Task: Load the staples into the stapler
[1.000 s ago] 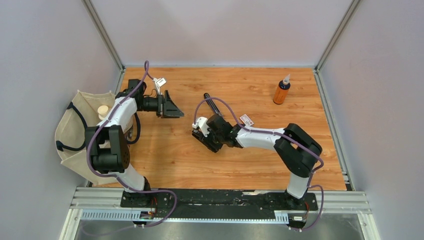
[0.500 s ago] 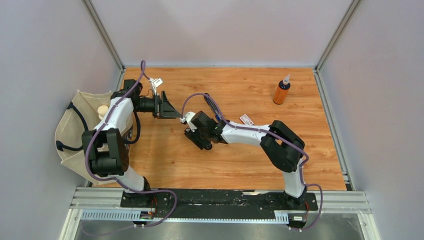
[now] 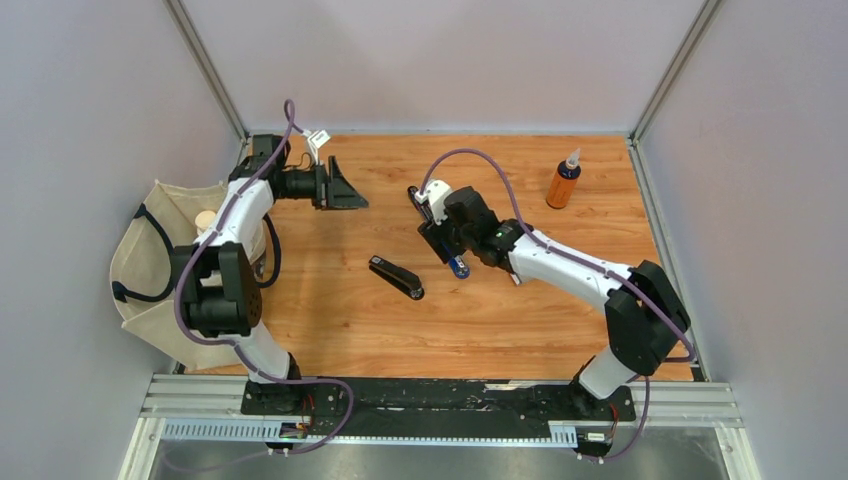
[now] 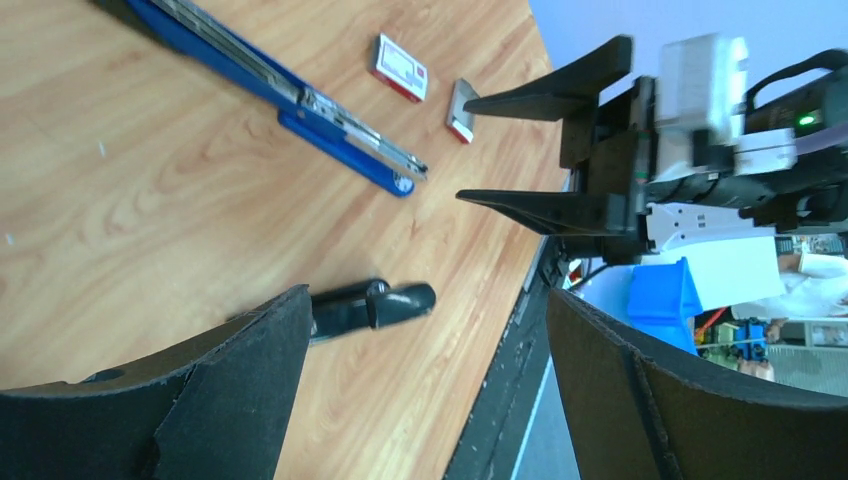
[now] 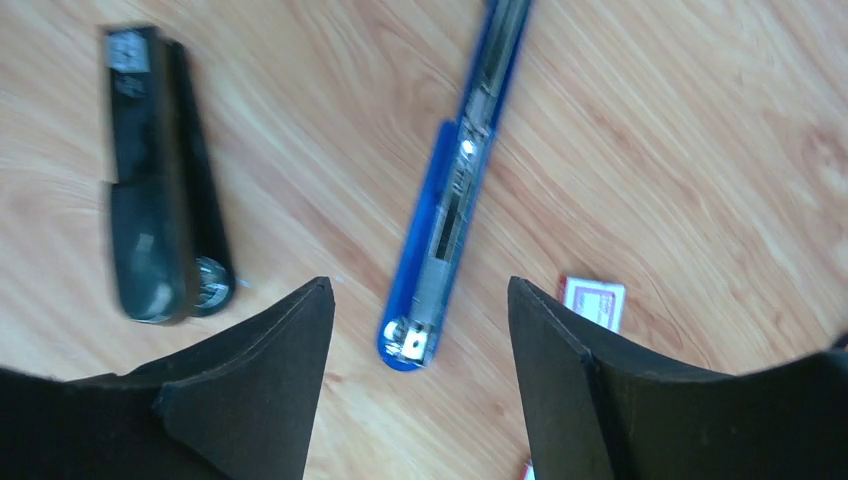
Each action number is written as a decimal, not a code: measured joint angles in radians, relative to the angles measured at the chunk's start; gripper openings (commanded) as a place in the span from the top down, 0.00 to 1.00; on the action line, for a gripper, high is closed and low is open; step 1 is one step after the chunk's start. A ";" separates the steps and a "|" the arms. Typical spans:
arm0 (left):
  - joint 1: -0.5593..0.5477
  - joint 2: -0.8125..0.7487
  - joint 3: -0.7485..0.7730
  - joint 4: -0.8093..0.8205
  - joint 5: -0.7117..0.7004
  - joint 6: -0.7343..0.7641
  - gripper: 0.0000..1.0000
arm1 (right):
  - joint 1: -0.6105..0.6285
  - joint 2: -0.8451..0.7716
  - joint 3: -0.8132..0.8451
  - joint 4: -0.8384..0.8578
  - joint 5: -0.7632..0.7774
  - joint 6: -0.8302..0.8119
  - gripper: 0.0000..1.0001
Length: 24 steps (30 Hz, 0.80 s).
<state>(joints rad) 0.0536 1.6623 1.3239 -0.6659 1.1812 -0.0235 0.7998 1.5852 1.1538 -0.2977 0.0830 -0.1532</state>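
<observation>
1. The right gripper point(image 5: 418, 290) has swung from the squat black stapler-like object point(image 3: 397, 277) and is hovering wide open, empty, over the long blue opened stapler point(image 5: 450, 200).
2. The small white red-labelled staple box point(image 5: 592, 303) is lying near that stapler's tip, beside one finger; the left gripper point(image 3: 350, 195), open and empty, is waiting well apart.

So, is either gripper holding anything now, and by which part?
Nothing is held. The left gripper and the right gripper are both open and empty; the blue stapler and the black stapler lie free on the table.

The left arm point(image 3: 236, 222) reaches forward, the right arm point(image 3: 572, 271) stretches leftward, and left gripper point(image 3: 350, 187) and right gripper point(image 3: 446, 247) hang empty, fingers point(image 5: 250, 400) spread wide.
</observation>
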 measured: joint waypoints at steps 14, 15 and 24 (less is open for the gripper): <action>-0.169 0.405 0.448 0.179 -0.096 -0.252 0.05 | -0.132 0.153 -0.048 0.003 -0.028 -0.008 0.46; -0.172 0.425 0.476 0.185 -0.103 -0.268 0.06 | -0.136 0.156 -0.048 0.004 -0.034 -0.007 0.47; -0.172 0.499 0.519 0.257 -0.135 -0.358 0.05 | -0.137 0.189 -0.048 0.003 -0.058 -0.001 0.59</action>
<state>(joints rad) -0.1184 2.1616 1.8431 -0.4091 1.0458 -0.3817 0.6624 1.7741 1.1061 -0.2947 0.0250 -0.1543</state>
